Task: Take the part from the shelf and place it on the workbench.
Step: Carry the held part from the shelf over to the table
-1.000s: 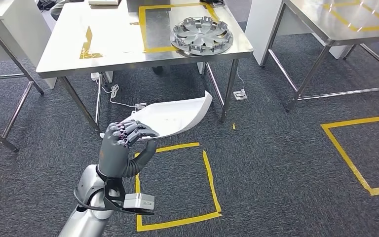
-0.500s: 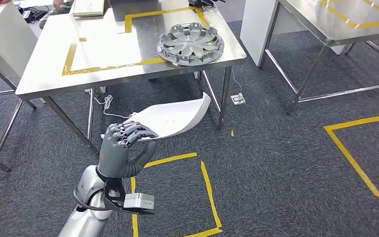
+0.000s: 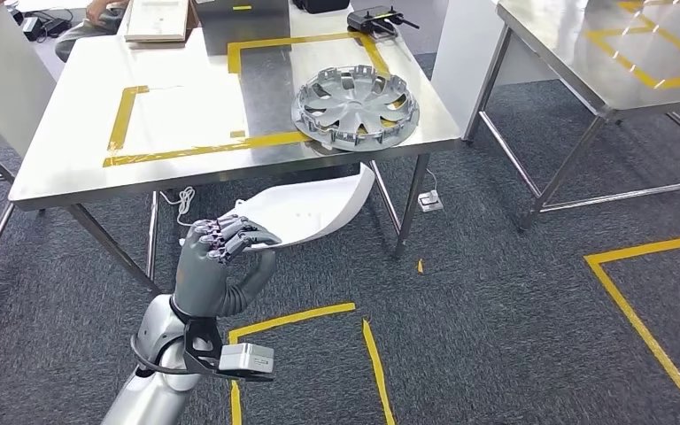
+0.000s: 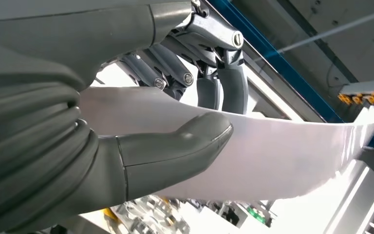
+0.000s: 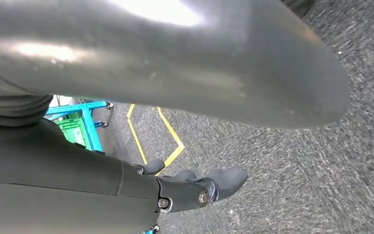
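The left hand (image 3: 221,261) grips a white curved part (image 3: 305,212) by its near edge — thumb (image 4: 175,146) pressed under the panel, darker fingers (image 4: 219,85) curled over its top. The part juts forward and to the right from the hand, held up in the air in front of the workbench (image 3: 71,164), its far tip level with the bench's front edge below the hubcap. It touches nothing but the hand.

On the bench ahead of the hand, a silver hubcap (image 3: 355,108) lies at the right front corner, partly over a yellow tape outline (image 3: 190,149). A black device (image 3: 370,18) sits at the far edge beyond the hubcap.

The right hand (image 5: 195,187) hangs over grey carpet (image 5: 321,185) — fingers loosely extended with nothing in them, though how far they are spread I cannot tell
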{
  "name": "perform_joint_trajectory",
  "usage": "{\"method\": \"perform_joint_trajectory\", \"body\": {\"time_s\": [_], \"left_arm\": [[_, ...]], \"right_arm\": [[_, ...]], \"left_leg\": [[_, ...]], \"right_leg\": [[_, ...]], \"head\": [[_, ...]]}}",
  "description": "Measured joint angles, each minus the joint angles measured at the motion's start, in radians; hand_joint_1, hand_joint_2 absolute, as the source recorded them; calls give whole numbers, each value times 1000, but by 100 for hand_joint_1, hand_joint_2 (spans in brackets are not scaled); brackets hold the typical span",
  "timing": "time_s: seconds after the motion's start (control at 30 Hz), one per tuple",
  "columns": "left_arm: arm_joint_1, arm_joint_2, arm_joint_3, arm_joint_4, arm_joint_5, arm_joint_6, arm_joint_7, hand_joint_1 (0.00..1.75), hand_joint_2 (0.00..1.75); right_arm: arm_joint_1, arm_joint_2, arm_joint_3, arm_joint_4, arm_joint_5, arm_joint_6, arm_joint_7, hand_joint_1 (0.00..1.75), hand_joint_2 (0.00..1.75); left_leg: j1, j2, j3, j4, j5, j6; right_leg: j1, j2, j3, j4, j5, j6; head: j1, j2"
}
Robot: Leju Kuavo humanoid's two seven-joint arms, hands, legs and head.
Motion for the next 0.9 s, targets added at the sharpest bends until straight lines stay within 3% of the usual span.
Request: {"method": "perform_joint_trajectory", "body": {"time_s": [0.03, 0.07, 0.1, 0.2, 0.23, 0.33, 0.37, 0.43, 0.5, 0.57, 0.6, 0.63, 0.7, 0.73, 0.77, 0.83, 0.9], "left_arm": [[1, 0, 0, 0, 0, 0, 0, 175, 175], [2, -1, 0, 0, 1, 0, 0, 175, 175], [3, -2, 0, 0, 1, 0, 0, 175, 175], [5, -5, 0, 1, 3, 0, 0, 175, 175], [5, -6, 0, 0, 3, 0, 0, 175, 175], [-1, -12, -1, -8, 5, 0, 0, 175, 175], [-3, -14, -1, -10, 6, 0, 0, 175, 175], [-2, -14, -2, -10, 8, 1, 0, 175, 175], [4, -12, -2, -8, 9, 1, 0, 175, 175], [13, -10, -2, -8, 11, 2, 0, 175, 175], [15, -8, -2, -8, 11, 3, 0, 175, 175], [17, -7, -2, -8, 12, 5, 0, 175, 175], [23, -2, -2, -8, 12, 9, 0, 175, 175], [28, 1, -2, -9, 12, 10, 0, 175, 175], [31, 3, -1, -12, 12, 11, 0, 175, 175], [37, 4, -1, -20, 12, 13, 0, 175, 175], [41, 4, 0, -27, 11, 15, 0, 175, 175]], "right_arm": [[2, 0, -1, 0, -1, 0, 0, 0, 0], [4, -1, -1, 0, -1, 1, 0, 0, 0], [6, -1, -2, 0, -2, 1, 1, 0, 0], [8, -2, -3, 0, -3, 2, 0, 0, 0], [8, -2, -3, 0, -3, 2, 2, 0, 0], [1, -4, -3, -1, -3, 2, 26, 0, 0], [-2, -4, -3, -2, -3, 2, 32, 0, 0], [-4, -5, -3, -2, -3, 2, 30, 0, 0], [-1, -5, -3, -2, -4, 3, 25, 0, 0], [4, -5, -3, -2, -4, 5, 26, 0, 0], [5, -5, -3, -2, -2, 6, 27, 0, 0], [6, -5, -3, -2, 1, 7, 28, 0, 0], [6, -5, -3, -2, 12, 9, 27, 0, 0], [5, -5, -2, -2, 16, 10, 26, 0, 0], [5, -5, -2, -2, 19, 11, 27, 0, 0], [2, -5, -2, -2, 24, 13, 31, 0, 0], [-1, -6, -1, -2, 26, 17, 34, 0, 0]], "left_leg": [[0, -3, 15, 0, -14, 1], [-1, -5, 30, 0, -28, 0], [-2, -7, 46, 0, -41, 0], [-6, -11, 83, 2, -83, -9], [-7, -13, 94, 2, -95, -13], [-6, -13, 109, 42, -90, -32], [-6, -11, 90, 86, -79, -38], [-2, -6, 11, 198, -84, -48], [5, -4, -79, 288, -139, -58], [11, -1, -133, 290, -180, -67], [13, 0, -142, 254, -168, -69], [14, 2, -143, 199, -124, -71], [13, 10, -144, 81, 13, -67], [12, 12, -141, 45, 62, -62], [11, 13, -138, 26, 83, -54], [11, 6, -112, 22, 65, -36], [14, 1, -78, 14, 44, -20]], "right_leg": [[0, 0, -33, 1, -35, 2], [0, 0, -52, -23, -47, 1], [1, -1, -61, -68, -26, -2], [11, -5, -43, -215, 153, -22], [15, -5, -33, -236, 190, -27], [13, -3, 5, -250, 194, -42], [10, -3, 19, -254, 190, -49], [4, -3, 41, -258, 175, -56], [0, -2, 60, -259, 153, -56], [-5, 0, 87, -259, 128, -51], [-8, 1, 103, -259, 114, -48], [-12, 2, 120, -259, 99, -43], [-14, 3, 149, -259, 69, -30], [-13, 2, 161, -264, 54, -22], [-11, 1, 173, -264, 49, -14], [-11, -1, 176, -236, 66, -1], [-14, -2, 127, -136, 103, 4]], "head": [[0, 0], [0, 0], [0, 0], [0, 0], [0, 0], [0, 0], [-3, 0], [-6, 0], [-7, 0], [-7, 0], [-7, 0], [-7, 0], [-10, 0], [-11, 0], [-11, 0], [-8, 0], [-4, 0]]}}
